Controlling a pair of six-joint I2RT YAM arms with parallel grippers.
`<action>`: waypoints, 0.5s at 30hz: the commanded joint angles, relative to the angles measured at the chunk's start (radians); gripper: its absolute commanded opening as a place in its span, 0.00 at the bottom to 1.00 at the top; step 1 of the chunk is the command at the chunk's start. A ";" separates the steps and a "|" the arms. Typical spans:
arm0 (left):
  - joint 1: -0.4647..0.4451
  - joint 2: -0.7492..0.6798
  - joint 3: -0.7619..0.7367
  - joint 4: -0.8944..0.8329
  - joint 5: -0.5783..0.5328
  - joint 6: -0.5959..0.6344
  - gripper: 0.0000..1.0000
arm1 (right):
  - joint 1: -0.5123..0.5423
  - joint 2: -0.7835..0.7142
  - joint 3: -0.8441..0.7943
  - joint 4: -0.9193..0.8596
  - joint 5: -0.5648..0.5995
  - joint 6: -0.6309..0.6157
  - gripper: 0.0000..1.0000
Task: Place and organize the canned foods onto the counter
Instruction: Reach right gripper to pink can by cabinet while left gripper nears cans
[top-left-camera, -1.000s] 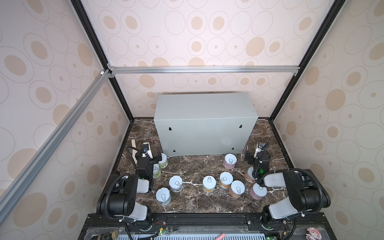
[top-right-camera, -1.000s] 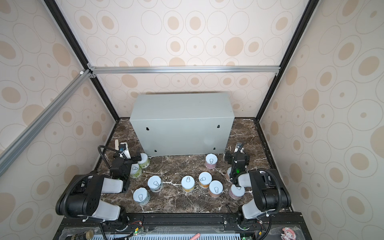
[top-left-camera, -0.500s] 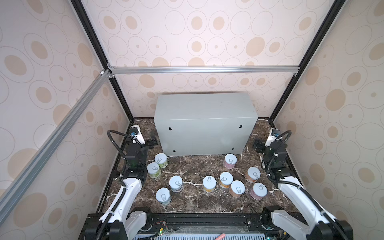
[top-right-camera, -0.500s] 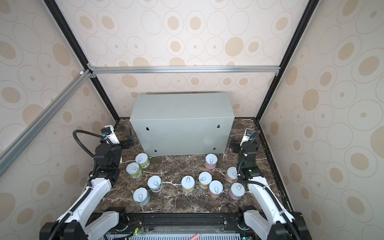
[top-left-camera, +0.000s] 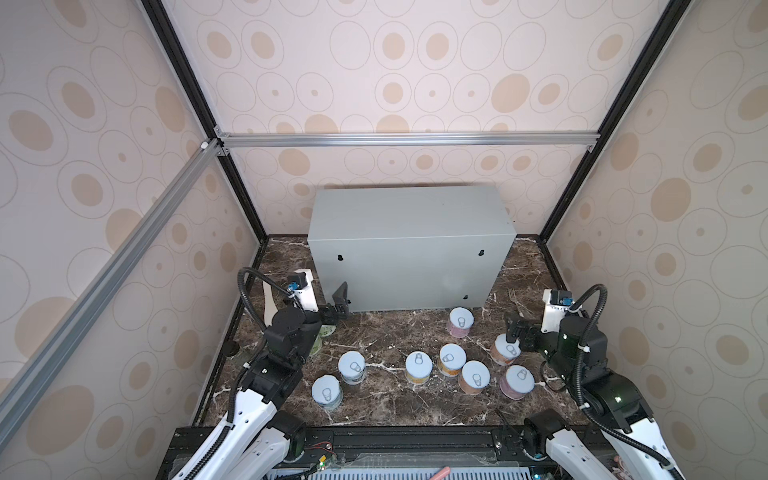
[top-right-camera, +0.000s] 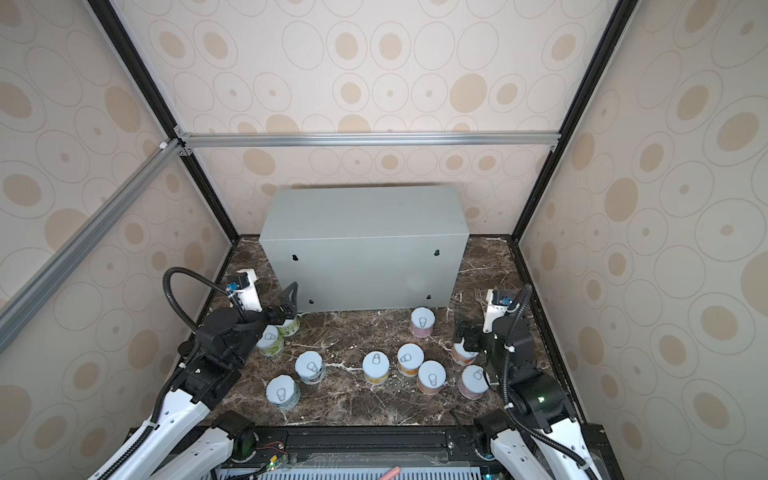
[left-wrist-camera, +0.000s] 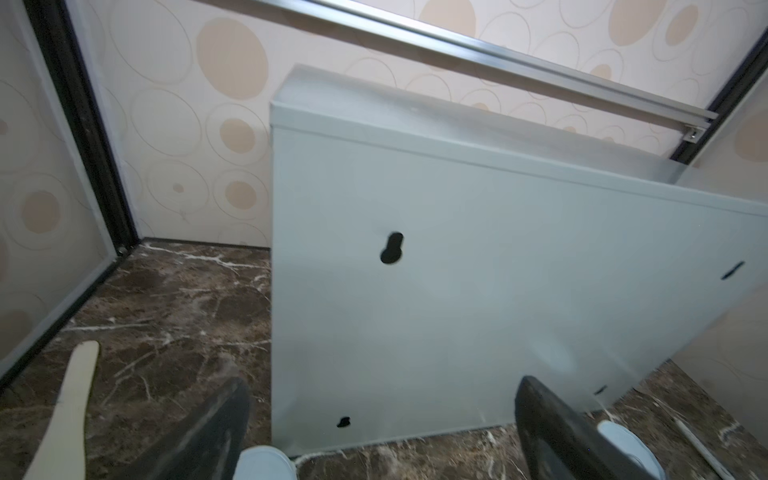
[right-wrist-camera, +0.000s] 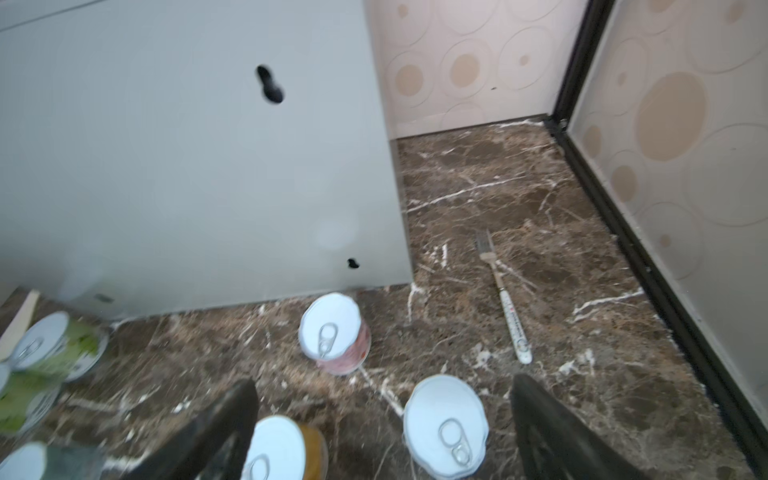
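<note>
All ten canned foods (top-left-camera: 419, 365) stand upright on the marble worktop (top-left-camera: 386, 336), at six o'clock from the grey box (top-left-camera: 411, 245). The left end effector (left-wrist-camera: 382, 381), at eight o'clock of the box, is spread wide and holds nothing. The right end effector (right-wrist-camera: 382, 381), at four o'clock, is also wide and grips no can.

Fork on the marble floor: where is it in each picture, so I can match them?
In a top view: fork lies right of the grey box, near its front corner.
In a top view: fork, same spot.
Left wrist: cannot tell.
Right wrist: fork on the marble past the box's corner.
Shared landmark: the box's keyhole slots.
</note>
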 joint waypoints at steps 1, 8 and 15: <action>-0.156 0.009 -0.034 -0.070 -0.185 -0.095 0.99 | 0.072 -0.028 -0.007 -0.177 -0.005 0.063 0.97; -0.436 0.152 -0.067 0.005 -0.421 -0.139 0.99 | 0.316 0.043 -0.072 -0.147 0.089 0.158 0.97; -0.519 0.288 -0.112 0.176 -0.456 -0.140 0.99 | 0.448 0.128 -0.199 0.062 0.208 0.164 0.99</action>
